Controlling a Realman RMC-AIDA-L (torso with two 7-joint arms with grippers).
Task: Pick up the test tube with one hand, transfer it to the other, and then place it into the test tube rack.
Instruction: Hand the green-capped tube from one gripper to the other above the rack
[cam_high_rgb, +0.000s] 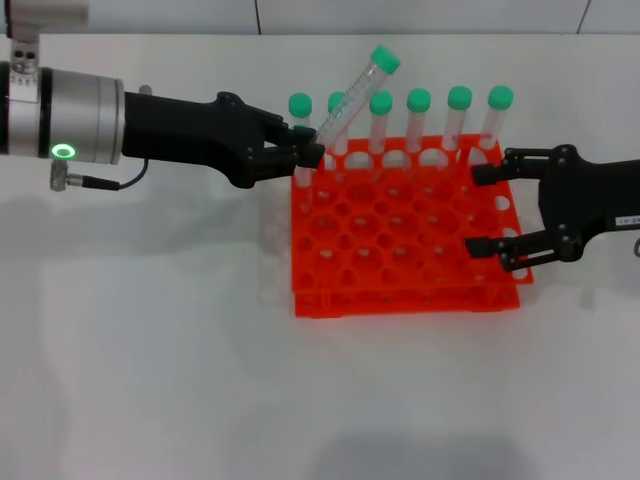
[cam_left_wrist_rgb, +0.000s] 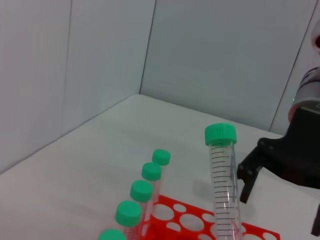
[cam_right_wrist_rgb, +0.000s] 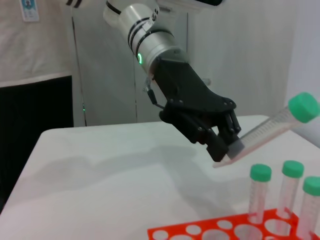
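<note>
Head view: the tube (cam_high_rgb: 357, 93) tilts, cap up and away from my left gripper (cam_high_rgb: 305, 150), which clamps its lower end above the rack's (cam_high_rgb: 400, 245) back corner. Six capped tubes stand in the rack's far row. My right gripper (cam_high_rgb: 490, 210) gapes empty over the rack's opposite edge.

Left wrist view: the tube (cam_left_wrist_rgb: 223, 185) stands lengthwise, cap topmost, above the rack (cam_left_wrist_rgb: 195, 220).

Right wrist view: my left gripper (cam_right_wrist_rgb: 227, 145) pinches the tube's (cam_right_wrist_rgb: 272, 127) bottom above the rack (cam_right_wrist_rgb: 220, 231).

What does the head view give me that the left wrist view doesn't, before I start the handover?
Only the head view: the left hand shut on the tilted test tube, and the whole test tube rack.
Only the left wrist view: the tube's printed scale.
Both: the open right hand, apart from the tube, and capped tubes standing in the rack.
</note>
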